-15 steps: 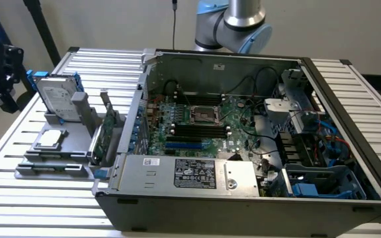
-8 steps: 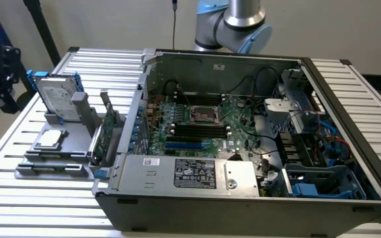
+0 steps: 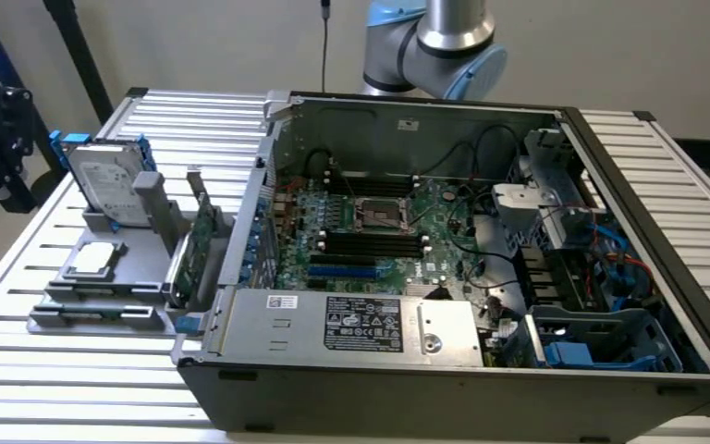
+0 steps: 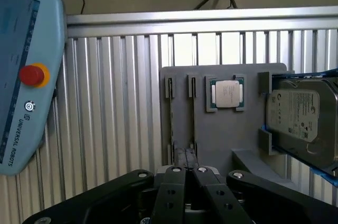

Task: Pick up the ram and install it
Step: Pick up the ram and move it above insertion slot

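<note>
Arm [image 3: 442, 37] high at the exterior view's left edge, jaws closed, facing grey holder [image 4: 222, 134]

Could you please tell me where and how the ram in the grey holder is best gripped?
The ram stands on edge in a slot of the grey holder, so likely pinch its two flat faces at mid-length, coming straight down from above; its ends look boxed in by the holder.

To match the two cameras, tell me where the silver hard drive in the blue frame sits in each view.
Exterior view: the hard drive stands on the grey holder, at the exterior view's left, beside the computer case.
Wrist view: the hard drive sits beside the processor chip on the same holder.
Shared landmark: the processor chip.
</note>
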